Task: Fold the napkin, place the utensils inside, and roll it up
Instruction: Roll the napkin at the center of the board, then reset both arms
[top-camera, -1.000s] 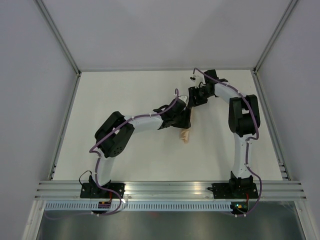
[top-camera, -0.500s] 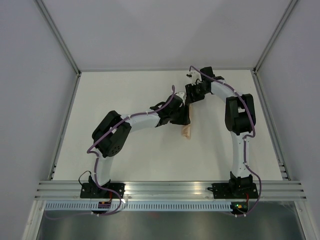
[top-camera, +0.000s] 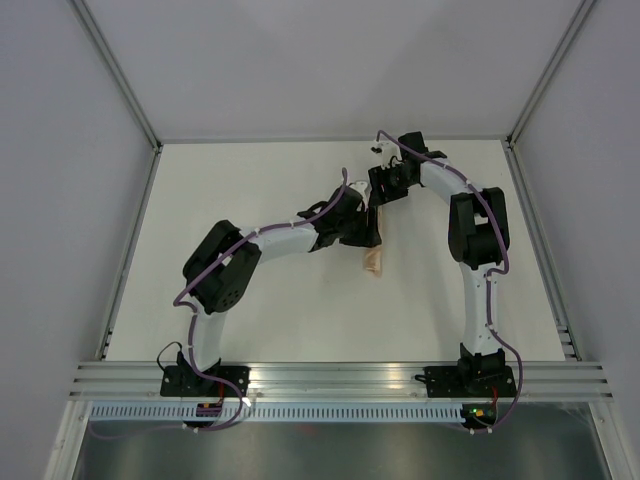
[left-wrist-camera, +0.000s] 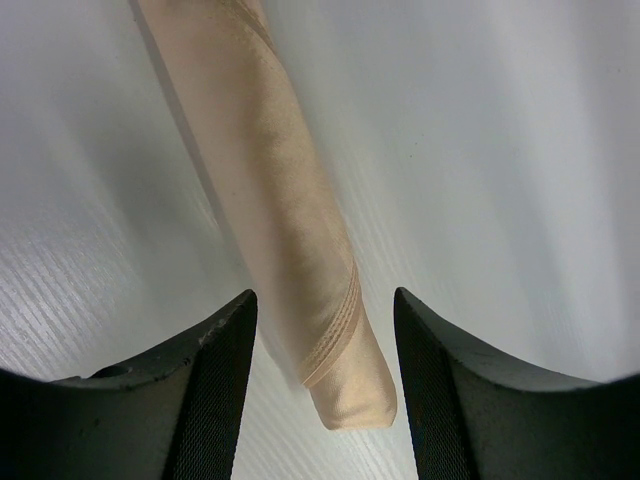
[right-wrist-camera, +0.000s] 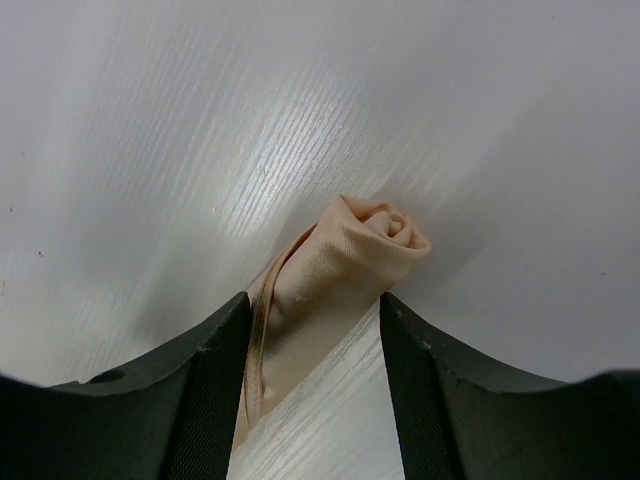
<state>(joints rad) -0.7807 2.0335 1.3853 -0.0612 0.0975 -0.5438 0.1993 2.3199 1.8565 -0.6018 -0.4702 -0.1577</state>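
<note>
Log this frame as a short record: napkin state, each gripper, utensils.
napkin: rolled into a tight tube, lying on the table
left gripper: open, straddling one end of the roll
right gripper: straddling the other end; roll fills the gap, grip unclear
utensils: none visible; cannot tell if they are inside the roll

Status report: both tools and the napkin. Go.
Left tool open, straddling napkin at near end. Right tool flanks far end, grip unclear. Napkin rolled, lying on table. No obstruction seen.

A white table (top-camera: 240, 180) sits inside pale grey walls (top-camera: 330, 60), an aluminium rail (top-camera: 340, 375) and perhaps a slotted cable duct (top-camera: 340, 411) lining its near edge.
</note>
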